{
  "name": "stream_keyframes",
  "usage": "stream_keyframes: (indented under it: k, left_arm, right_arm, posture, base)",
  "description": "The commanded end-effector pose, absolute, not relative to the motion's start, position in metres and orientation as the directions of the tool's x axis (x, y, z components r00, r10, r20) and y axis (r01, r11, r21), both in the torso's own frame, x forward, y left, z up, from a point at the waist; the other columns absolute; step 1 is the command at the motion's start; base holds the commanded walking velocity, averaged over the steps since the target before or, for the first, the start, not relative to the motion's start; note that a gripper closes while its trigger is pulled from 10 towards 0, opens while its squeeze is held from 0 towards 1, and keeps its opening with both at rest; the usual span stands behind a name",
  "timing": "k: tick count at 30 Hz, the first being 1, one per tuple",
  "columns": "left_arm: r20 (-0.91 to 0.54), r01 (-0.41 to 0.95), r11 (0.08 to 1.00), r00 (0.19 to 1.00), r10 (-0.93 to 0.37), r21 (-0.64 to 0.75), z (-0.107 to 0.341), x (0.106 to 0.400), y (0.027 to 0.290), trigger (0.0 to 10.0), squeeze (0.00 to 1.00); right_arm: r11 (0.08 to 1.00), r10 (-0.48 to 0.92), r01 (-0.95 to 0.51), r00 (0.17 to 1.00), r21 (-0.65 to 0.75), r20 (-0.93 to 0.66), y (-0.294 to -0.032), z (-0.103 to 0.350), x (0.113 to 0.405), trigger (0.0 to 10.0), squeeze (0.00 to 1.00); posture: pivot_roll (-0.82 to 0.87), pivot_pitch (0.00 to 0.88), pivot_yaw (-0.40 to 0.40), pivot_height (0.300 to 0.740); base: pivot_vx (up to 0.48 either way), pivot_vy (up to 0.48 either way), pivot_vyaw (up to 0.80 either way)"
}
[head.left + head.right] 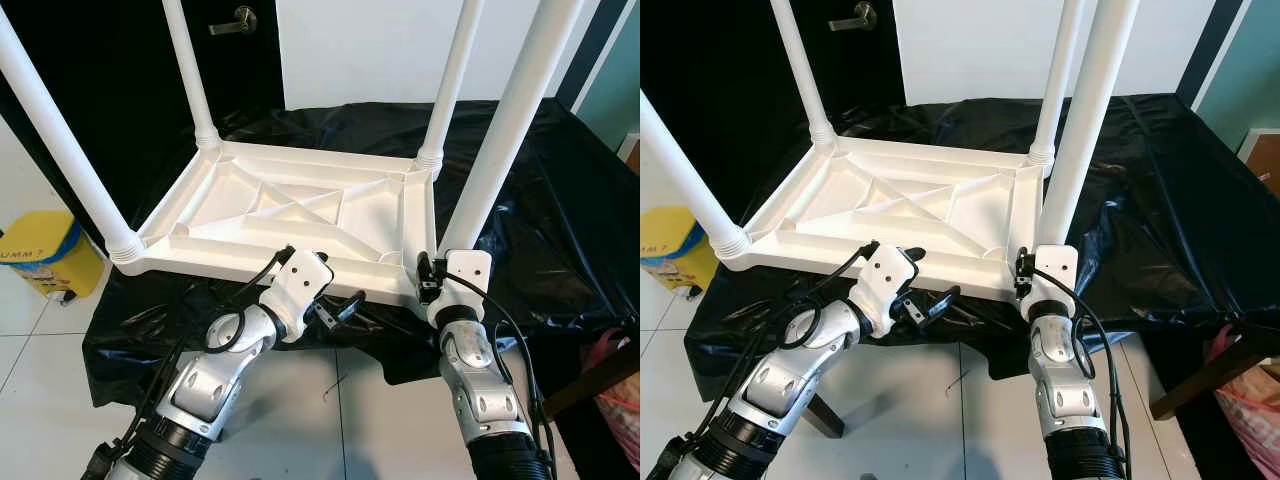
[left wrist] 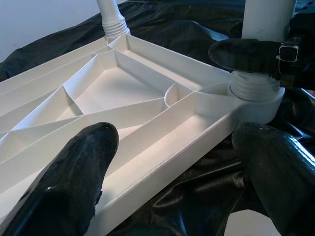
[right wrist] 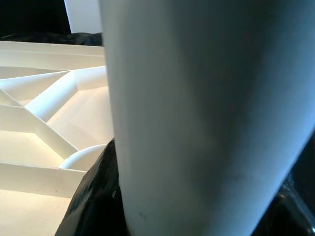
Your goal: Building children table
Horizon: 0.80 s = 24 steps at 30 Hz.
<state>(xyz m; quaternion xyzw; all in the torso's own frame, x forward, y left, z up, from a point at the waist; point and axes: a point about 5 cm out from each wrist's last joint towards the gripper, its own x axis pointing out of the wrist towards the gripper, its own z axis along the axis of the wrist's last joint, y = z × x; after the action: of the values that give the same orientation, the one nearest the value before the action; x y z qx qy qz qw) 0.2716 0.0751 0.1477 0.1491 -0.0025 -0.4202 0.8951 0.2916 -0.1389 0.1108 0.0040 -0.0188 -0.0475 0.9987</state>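
Head views: white tabletop [image 1: 300, 215] lying upside down on black sheet [image 1: 560, 230], four legs pointing up. Left wrist: left gripper [image 1: 318, 290] spreading wide astride the near rim. Right wrist: right gripper [image 1: 1021, 268] clamping near-right leg [image 3: 197, 118].

A yellow plastic bin [image 1: 45, 255] with a blue liner stands on the white tiled floor [image 1: 30, 345]. Behind it, a dark door carries a metal lever handle [image 1: 236, 20].

Silver jointed arms, white wrist housings, looping black cables, glossy black pincer fingers [image 2: 74, 172]
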Motion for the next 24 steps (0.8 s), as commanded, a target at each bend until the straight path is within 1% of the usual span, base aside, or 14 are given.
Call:
stream_keyframes:
  k: [1,2,3,14,17,18,19,20,21,24]
  left_arm:
    - [-0.131,0.755,0.591,0.641,-0.756,0.285,0.149,0.271,0.076,10.0,0.00]
    - [-0.130,0.754,0.591,0.642,-0.755,0.287,0.149,0.271,0.076,10.0,0.00]
    - [-0.129,0.753,0.592,0.643,-0.755,0.288,0.149,0.272,0.076,10.0,0.00]
    - [-0.128,0.751,0.592,0.644,-0.754,0.292,0.149,0.272,0.077,10.0,0.00]
    - [-0.129,0.751,0.590,0.643,-0.755,0.297,0.149,0.272,0.077,10.0,0.00]
    - [-0.129,0.751,0.590,0.643,-0.755,0.297,0.149,0.272,0.077,10.0,0.00]
    - [-0.129,0.751,0.590,0.643,-0.755,0.297,0.149,0.272,0.077,10.0,0.00]
    - [-0.129,0.751,0.589,0.643,-0.755,0.299,0.149,0.272,0.077,10.0,0.00]
    - [-0.129,0.751,0.589,0.643,-0.755,0.299,0.149,0.272,0.077,10.0,0.00]
    - [-0.130,0.752,0.586,0.641,-0.756,0.301,0.150,0.273,0.077,10.0,0.00]
  right_arm:
    - [0.997,-0.082,0.082,0.996,-0.001,-0.043,-0.131,0.095,0.287,10.0,0.22]
    - [0.996,-0.089,0.089,0.995,-0.003,-0.036,-0.133,0.096,0.287,10.0,0.38]
    - [0.997,-0.076,0.076,0.997,0.000,-0.024,-0.134,0.098,0.288,10.0,1.00]
    - [0.999,0.048,-0.047,0.998,-0.013,0.049,-0.144,0.107,0.287,10.0,1.00]
    - [0.985,0.174,-0.172,0.982,-0.031,0.074,-0.158,0.112,0.287,10.0,1.00]
    - [0.985,0.174,-0.172,0.982,-0.031,0.074,-0.158,0.112,0.287,10.0,1.00]
    - [0.980,0.197,-0.194,0.977,-0.037,0.078,-0.161,0.113,0.287,10.0,0.37]
    - [0.973,0.231,-0.227,0.970,-0.049,0.079,-0.164,0.115,0.288,10.0,0.00]
    - [0.973,0.231,-0.227,0.970,-0.049,0.079,-0.164,0.115,0.288,10.0,0.00]
    - [0.951,0.304,-0.298,0.949,-0.078,0.079,-0.168,0.117,0.291,10.0,0.00]
  posture:
    - [0.01,0.010,-0.006,0.740]
    - [0.01,0.009,-0.007,0.740]
    - [0.01,0.007,-0.007,0.740]
    - [0.01,0.003,-0.006,0.740]
    - [0.01,0.000,-0.003,0.740]
    - [0.01,0.000,-0.003,0.740]
    - [0.01,0.000,-0.002,0.740]
    - [0.01,0.000,-0.001,0.740]
    - [0.01,0.000,-0.001,0.740]
    - [0.01,0.000,0.001,0.740]
  base:
    - [0.000,0.000,0.00]
    - [0.000,0.000,0.00]
    - [0.000,0.000,0.00]
    - [0.000,0.000,0.00]
    - [0.000,0.000,0.00]
    - [0.000,0.000,0.00]
    - [0.000,0.000,0.00]
    - [0.000,0.000,0.00]
    - [0.000,0.000,0.00]
    - [0.000,0.000,0.00]
